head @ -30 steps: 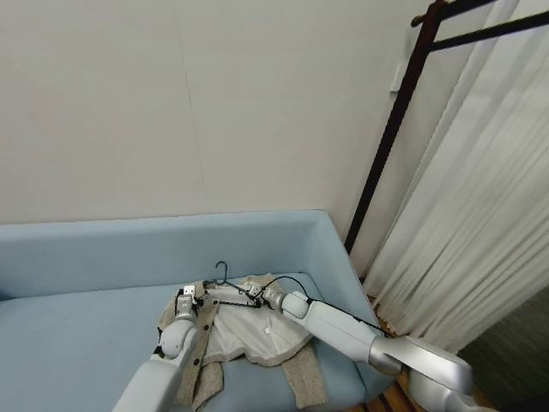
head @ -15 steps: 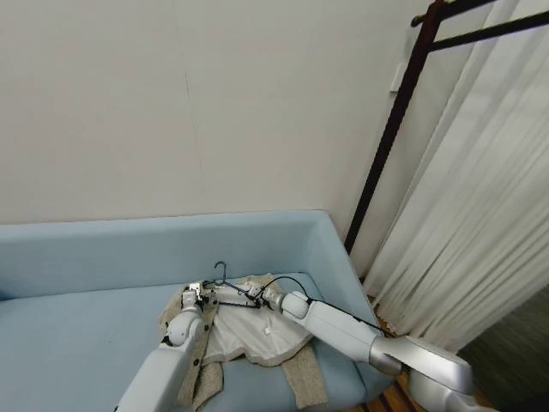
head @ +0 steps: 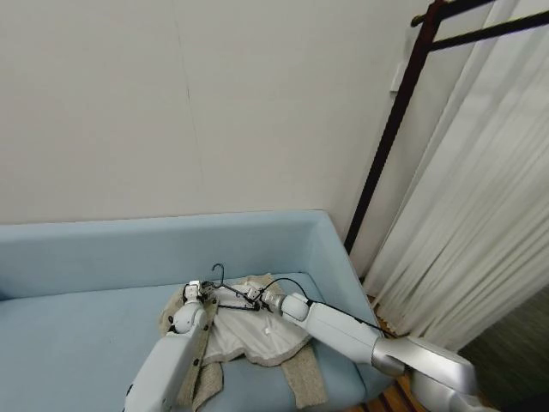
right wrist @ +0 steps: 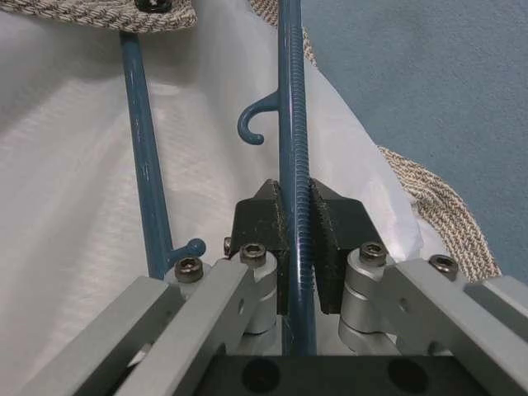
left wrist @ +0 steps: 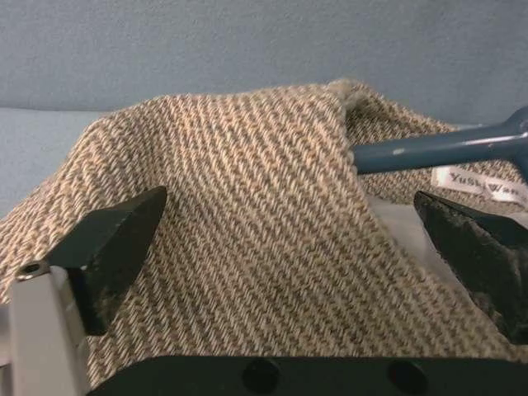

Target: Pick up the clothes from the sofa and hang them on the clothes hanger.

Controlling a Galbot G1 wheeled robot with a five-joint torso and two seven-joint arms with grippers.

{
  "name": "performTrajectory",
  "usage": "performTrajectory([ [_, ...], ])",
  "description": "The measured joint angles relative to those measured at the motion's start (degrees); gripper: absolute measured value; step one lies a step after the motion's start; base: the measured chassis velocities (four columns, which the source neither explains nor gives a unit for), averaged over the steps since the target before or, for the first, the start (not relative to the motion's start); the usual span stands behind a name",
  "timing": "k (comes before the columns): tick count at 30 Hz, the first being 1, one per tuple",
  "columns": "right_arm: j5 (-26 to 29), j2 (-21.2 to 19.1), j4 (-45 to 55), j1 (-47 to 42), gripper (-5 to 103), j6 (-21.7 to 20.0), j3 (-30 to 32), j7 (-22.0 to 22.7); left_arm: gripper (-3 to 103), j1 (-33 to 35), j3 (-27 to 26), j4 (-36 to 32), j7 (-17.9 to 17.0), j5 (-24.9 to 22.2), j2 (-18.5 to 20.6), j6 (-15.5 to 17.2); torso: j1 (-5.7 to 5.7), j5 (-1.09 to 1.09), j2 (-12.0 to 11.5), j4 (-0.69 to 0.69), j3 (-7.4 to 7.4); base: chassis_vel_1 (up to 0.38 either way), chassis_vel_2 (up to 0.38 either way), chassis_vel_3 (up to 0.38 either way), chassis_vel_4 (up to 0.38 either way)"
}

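Left gripper (left wrist: pixel 289 202) advanced, agape over cardigan (left wrist: pixel 247 157); right gripper (right wrist: pixel 295 219) clamps hanger (right wrist: pixel 290 99).

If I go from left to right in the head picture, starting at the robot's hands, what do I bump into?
Left gripper → hanger → right gripper → rack → curtain.

Pale wall (head: pixel 171 103); blue sofa (head: pixel 86 257); white curtain (head: pixel 480 215) right.
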Motion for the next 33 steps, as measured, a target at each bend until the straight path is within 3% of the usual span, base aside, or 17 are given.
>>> performTrajectory([
  [2, 0.0, 0.1, -0.2, -0.1, 8, 0.0, 0.0, 0.0, 90, 0.3, 0.0, -0.1, 0.0, 0.4, 0.2, 0.0, 0.00, 0.00, 0.0, -0.01, 0.00, 0.000, 0.000, 0.000, 0.000],
  [5, 0.0, 0.1, -0.3, -0.2, 8, 0.0, 0.1, 0.0, 85, 0.3, 0.0, 0.0, 0.0, 0.5, 0.5, 0.0, 0.00, 0.00, 0.0, -0.01, 0.00, 0.000, 0.000, 0.000, 0.000],
  [11, 0.0, 0.1, -0.1, -0.1, 8, 0.0, 0.1, 0.1, 57, -0.1, 0.0, 1.3, 0.6, 1.2, 0.6, -0.5, 0.00, 0.00, 0.0, -0.01, 0.00, 0.000, 0.000, 0.000, 0.000],
  [16, 0.0, -0.1, 0.1, 0.0, 8, 0.0, 0.0, 0.2, 46, -0.2, 0.0, 1.3, 1.0, 1.5, 0.4, -0.6, 0.00, 0.00, 0.0, -0.01, 0.00, 0.000, 0.000, 0.000, 0.000],
  [17, 0.0, -0.2, 0.4, 0.1, 8, 0.0, 0.0, 0.3, 36, -0.1, 0.0, 1.3, 1.1, 1.7, 0.3, -0.6, 0.00, 0.00, 0.0, -0.01, 0.00, 0.000, 0.000, 0.000, 0.000],
  [20, 0.1, -0.3, 0.6, 0.1, 8, 0.0, -0.1, 0.3, 30, -0.1, 0.0, 1.3, 1.3, 1.7, 0.3, -0.6, 0.00, 0.00, 0.0, -0.01, 0.00, 0.000, 0.000, 0.000, 0.000],
  [24, 0.1, -0.4, 1.0, 0.2, 8, 0.0, -0.1, 0.4, 9, 0.0, -0.1, 1.0, 1.4, 2.0, 0.5, -0.7, 0.00, 0.00, 0.0, -0.01, 0.00, 0.000, 0.000, 0.000, 0.000],
  [28, 0.3, -0.3, 1.2, 0.4, 8, 0.5, -0.2, 0.3, 3, 0.4, 0.2, -0.5, 1.6, 2.0, 0.7, -0.6, 0.00, -0.01, 0.0, -0.02, 0.00, 0.000, 0.000, 0.000, 0.000],
  [33, 0.3, -0.4, 0.2, 1.7, 8, 2.9, -0.9, -1.7, 3, 1.6, 1.1, -3.9, 1.0, 2.1, 1.4, -0.2, 0.00, -0.01, 0.0, -0.01, 0.00, 0.000, 0.000, 0.000, 0.000],
])
